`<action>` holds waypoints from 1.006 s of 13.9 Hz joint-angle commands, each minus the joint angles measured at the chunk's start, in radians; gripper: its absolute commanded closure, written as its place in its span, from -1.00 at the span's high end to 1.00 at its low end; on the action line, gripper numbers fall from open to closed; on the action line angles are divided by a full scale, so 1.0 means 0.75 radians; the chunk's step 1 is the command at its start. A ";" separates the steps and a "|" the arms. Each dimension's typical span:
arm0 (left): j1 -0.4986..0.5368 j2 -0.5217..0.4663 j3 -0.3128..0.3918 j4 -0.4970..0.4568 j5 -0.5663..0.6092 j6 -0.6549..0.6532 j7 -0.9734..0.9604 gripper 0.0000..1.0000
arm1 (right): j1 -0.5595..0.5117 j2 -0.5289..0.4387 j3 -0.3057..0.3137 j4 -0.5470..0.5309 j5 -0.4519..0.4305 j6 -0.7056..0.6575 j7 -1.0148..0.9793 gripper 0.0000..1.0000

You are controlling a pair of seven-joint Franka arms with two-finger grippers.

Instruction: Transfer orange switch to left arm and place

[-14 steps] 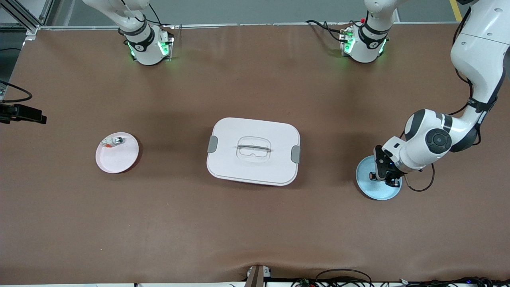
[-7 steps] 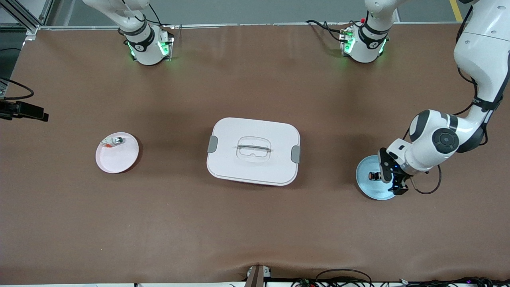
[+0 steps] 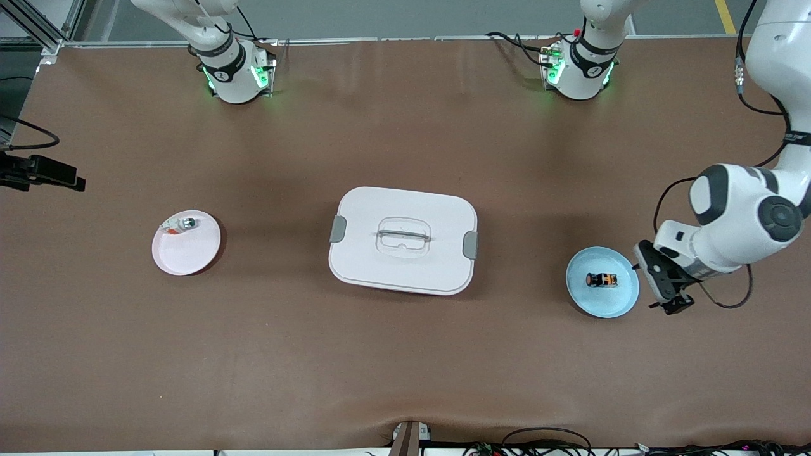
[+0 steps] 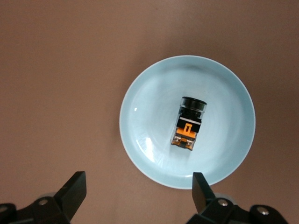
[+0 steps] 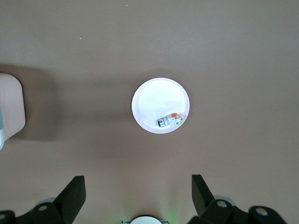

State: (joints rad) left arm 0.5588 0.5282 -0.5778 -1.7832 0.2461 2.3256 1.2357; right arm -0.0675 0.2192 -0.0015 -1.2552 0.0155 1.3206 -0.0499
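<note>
The orange switch (image 3: 600, 279) lies on its side in a light blue plate (image 3: 602, 304) near the left arm's end of the table. In the left wrist view, the switch (image 4: 189, 125) shows its black body and orange band in the plate (image 4: 140, 116). My left gripper (image 3: 665, 296) is open and empty, just off the plate's rim toward the left arm's end; its open jaws (image 4: 138, 179) frame the plate's edge. The white box (image 3: 367, 253) stands shut in the middle of the table. My right gripper (image 5: 138, 184) is open and empty, high over the table near its base, at the left edge of the front view.
A pink plate (image 3: 187, 253) near the right arm's end holds a small whitish piece (image 3: 180, 224); the plate (image 5: 154, 100) and the piece (image 5: 170, 120) also show in the right wrist view, with the box's corner (image 5: 9, 107). My right gripper (image 3: 38, 174) sticks in at that table edge.
My left gripper has moved off the blue plate toward the left arm's end of the table. The switch now lies uncovered in the plate. The right arm has moved slightly.
</note>
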 commanded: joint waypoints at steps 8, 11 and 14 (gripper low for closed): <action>-0.003 -0.007 -0.046 0.385 -0.152 -0.442 -0.430 1.00 | 0.006 -0.145 -0.004 -0.165 0.012 0.094 0.019 1.00; -0.001 -0.015 -0.097 0.430 -0.150 -0.475 -0.687 1.00 | 0.008 -0.151 -0.002 -0.159 0.004 0.082 0.019 1.00; -0.003 -0.094 -0.132 0.422 -0.152 -0.485 -1.015 1.00 | 0.002 -0.170 -0.006 -0.169 0.010 0.098 0.019 1.00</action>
State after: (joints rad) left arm 0.5573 0.5088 -0.6661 -1.4651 0.1459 1.9952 0.6008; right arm -0.0638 0.1294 -0.0040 -1.3360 0.0155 1.3700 -0.0486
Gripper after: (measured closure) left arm 0.000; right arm 0.000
